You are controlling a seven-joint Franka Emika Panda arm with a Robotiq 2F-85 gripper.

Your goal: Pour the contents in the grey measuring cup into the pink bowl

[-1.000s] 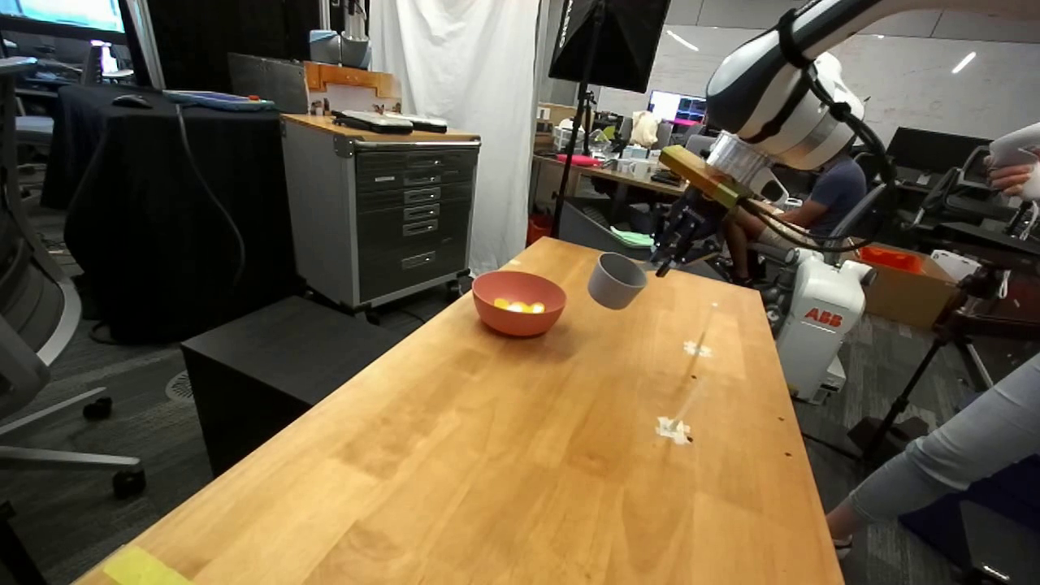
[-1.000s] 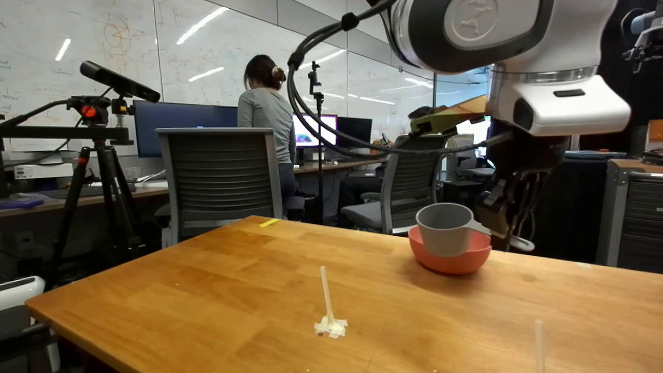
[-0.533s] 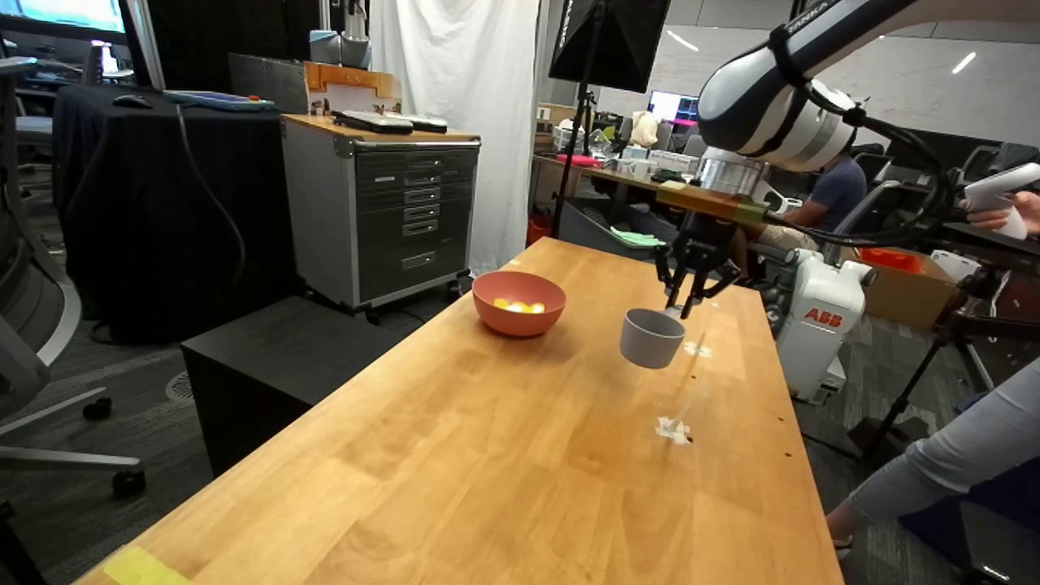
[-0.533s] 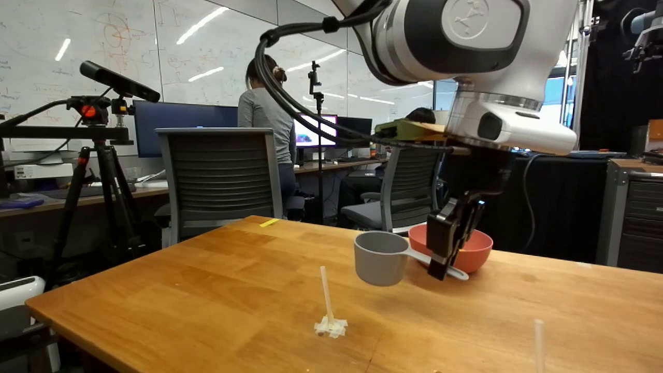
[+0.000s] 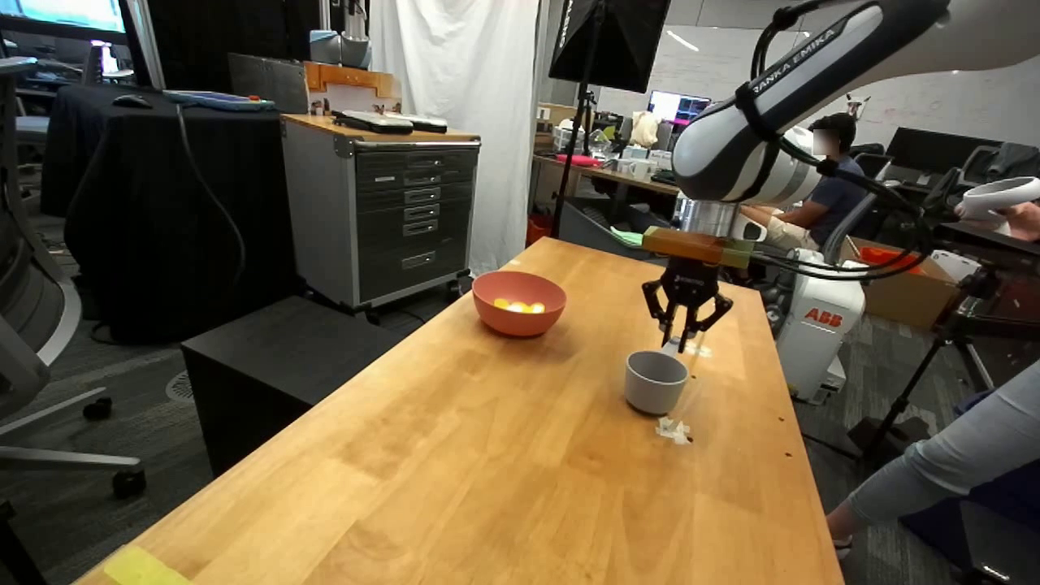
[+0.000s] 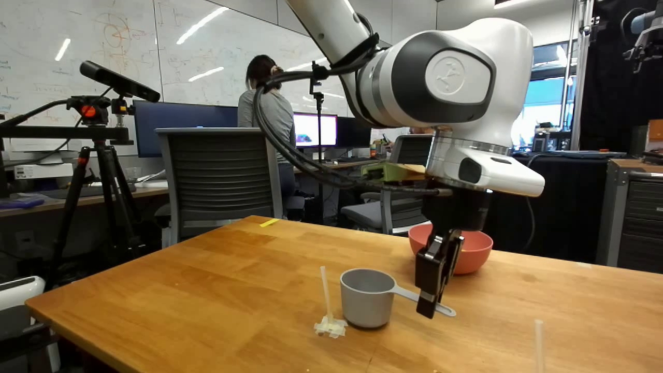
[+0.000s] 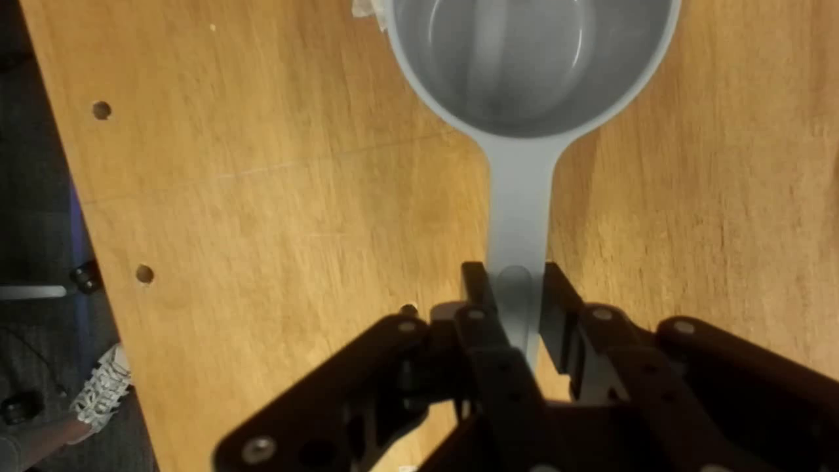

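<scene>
Upright at or just above the table, the grey measuring cup (image 5: 656, 388) stands with its handle (image 7: 521, 190) gripped; whether its base touches the wood I cannot tell. My gripper (image 7: 514, 275) is shut on that handle, one finger along each side, pointing down in both exterior views. Bare grey shows in the part of the cup's inside visible in the wrist view. The pink bowl (image 5: 518, 322) sits apart from the cup, near the table edge, partly behind my gripper (image 6: 429, 309) in an exterior view. Yellow and whitish contents (image 5: 518, 307) lie in the bowl.
A thin clear stick (image 6: 326, 292) rises from a taped patch (image 6: 330, 327) right beside the cup. A second clear stick (image 6: 539, 344) stands nearer that camera. Holes (image 7: 144, 274) dot the wood near the table edge (image 7: 85, 223). A person's leg (image 5: 942, 455) is beside the table.
The cup, tilted and close by the bowl a second ago, has moved away from it, turned upright and come down toward the taped patch. My gripper has stayed shut on its handle.
</scene>
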